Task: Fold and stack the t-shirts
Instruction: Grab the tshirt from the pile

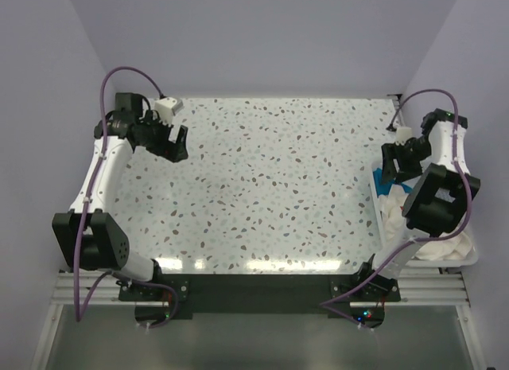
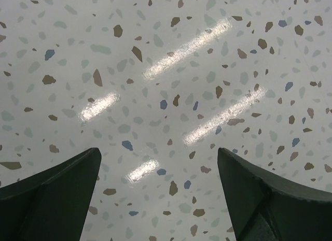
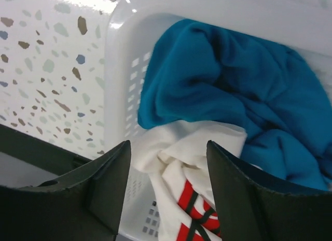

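A crumpled teal-blue t-shirt [image 3: 233,90] and a white t-shirt with red marks [image 3: 199,147] lie bunched in a white plastic mesh basket [image 3: 124,80] at the table's right edge. In the top view only a bit of teal [image 1: 385,184] and white cloth [image 1: 398,215] show beside the right arm. My right gripper [image 3: 168,147] hovers open above the basket over the white shirt, holding nothing; it also shows in the top view [image 1: 398,159]. My left gripper [image 2: 158,153] is open and empty above the bare table at the far left, also seen in the top view [image 1: 175,143].
The speckled terrazzo table [image 1: 262,187] lies between the arms. The basket [image 1: 469,259] sits at its right edge by the right arm's base. Purple walls enclose the back and sides. A dark rail runs along the near edge.
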Motion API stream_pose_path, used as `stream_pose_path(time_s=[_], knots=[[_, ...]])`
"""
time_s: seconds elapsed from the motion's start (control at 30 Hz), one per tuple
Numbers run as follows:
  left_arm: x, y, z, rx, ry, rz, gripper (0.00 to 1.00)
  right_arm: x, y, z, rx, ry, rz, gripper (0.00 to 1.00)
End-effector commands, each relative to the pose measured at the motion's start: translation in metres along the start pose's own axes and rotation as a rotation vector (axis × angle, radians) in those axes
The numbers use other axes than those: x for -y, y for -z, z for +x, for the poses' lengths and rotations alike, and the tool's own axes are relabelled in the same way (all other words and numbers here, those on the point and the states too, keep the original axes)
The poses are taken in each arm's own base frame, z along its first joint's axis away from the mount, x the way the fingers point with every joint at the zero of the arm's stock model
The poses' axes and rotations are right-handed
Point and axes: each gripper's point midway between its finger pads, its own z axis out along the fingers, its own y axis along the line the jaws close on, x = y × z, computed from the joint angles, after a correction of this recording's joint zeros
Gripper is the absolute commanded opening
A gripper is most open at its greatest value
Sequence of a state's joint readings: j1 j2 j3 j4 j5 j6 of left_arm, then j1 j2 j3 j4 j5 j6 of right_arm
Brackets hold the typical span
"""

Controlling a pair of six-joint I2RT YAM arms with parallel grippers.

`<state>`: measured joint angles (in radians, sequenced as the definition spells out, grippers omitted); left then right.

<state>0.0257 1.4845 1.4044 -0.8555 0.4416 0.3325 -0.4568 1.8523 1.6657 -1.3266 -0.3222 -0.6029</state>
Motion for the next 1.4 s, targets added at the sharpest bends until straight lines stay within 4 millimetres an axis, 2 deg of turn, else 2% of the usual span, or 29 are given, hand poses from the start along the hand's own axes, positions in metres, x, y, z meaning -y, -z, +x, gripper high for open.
stream_pose_path(time_s=[0.0,0.1,0.33,0.4,0.57,0.7,0.8,1.07,1.33,1.37], knots=[[0.0,-0.004,0.005,-0.021,-0.02,0.008,1.0,-0.022,-0.006,0.018,-0.079,-0.027,-0.017,0.62],[-0.001,-0.004,0.005,-0.032,-0.018,0.01,1.0,-0.017,-0.021,0.023,-0.093,-0.033,0.004,0.55],[-0.001,-0.006,0.009,-0.049,-0.01,0.012,1.0,-0.008,-0.037,0.014,-0.055,-0.04,0.029,0.58],[-0.001,-0.008,0.011,-0.055,-0.007,0.016,1.0,-0.009,-0.036,0.01,-0.041,-0.035,0.024,0.57],[0.001,-0.009,0.01,-0.051,0.0,0.027,1.0,-0.009,-0.017,-0.014,0.032,-0.006,0.03,0.57],[0.002,-0.011,0.01,-0.05,0.014,0.038,1.0,-0.011,-0.017,-0.023,0.045,0.02,0.02,0.57],[0.002,-0.012,0.012,-0.054,0.021,0.039,1.0,-0.015,-0.023,-0.024,0.032,0.036,0.008,0.57],[0.003,-0.011,0.013,-0.058,0.033,0.034,1.0,-0.008,-0.046,-0.023,0.009,0.033,0.015,0.54],[0.002,-0.009,0.01,-0.052,0.022,0.027,1.0,0.003,-0.068,-0.011,-0.015,0.044,0.051,0.47],[0.002,-0.008,0.009,-0.05,0.022,0.027,1.0,0.002,-0.069,-0.01,-0.015,0.039,0.047,0.41]])
